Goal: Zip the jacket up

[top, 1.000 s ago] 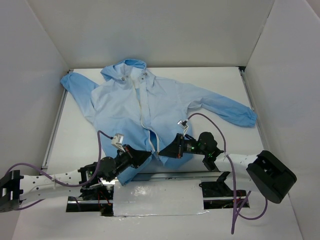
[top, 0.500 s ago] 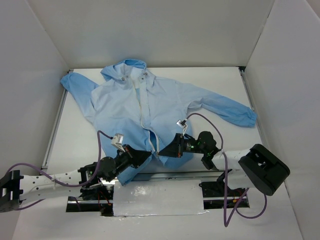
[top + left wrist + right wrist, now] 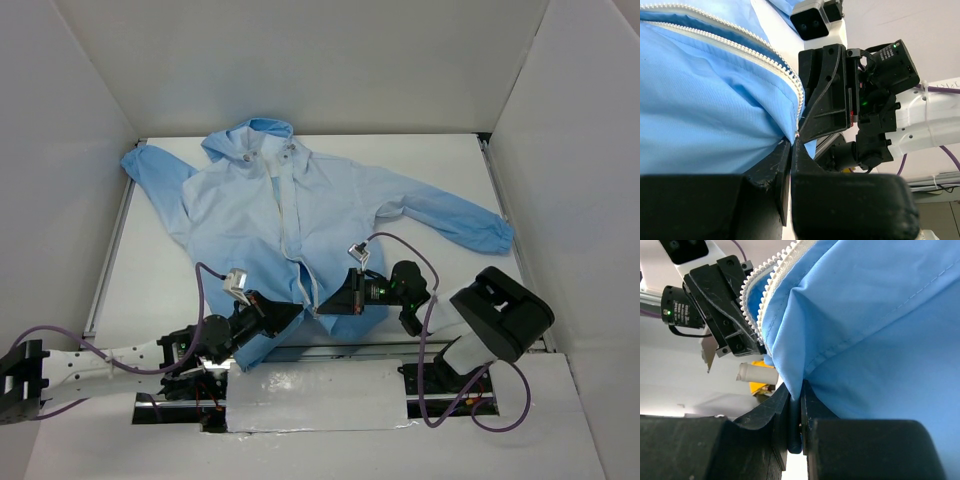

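Note:
The light-blue hooded jacket (image 3: 300,205) lies flat on the white table, hood at the back, front open along the white zipper strip (image 3: 290,215). My left gripper (image 3: 298,310) is shut on the hem of the jacket's left panel at the zipper's bottom end; the fabric (image 3: 705,100) runs into its closed jaws in the left wrist view. My right gripper (image 3: 322,305) is shut on the hem of the right panel (image 3: 880,315), fabric pinched between its jaws. Both zipper teeth rows (image 3: 760,295) show, apart. The two grippers face each other, almost touching.
White walls enclose the table on three sides. The jacket's sleeves (image 3: 455,220) spread left and right. A silver plate (image 3: 315,395) covers the near edge between the arm bases. The right arm's elbow (image 3: 500,315) stands at the right front.
The right arm's elbow has swung left and up toward the table. Both grippers stay shut on the hem, almost in the same place.

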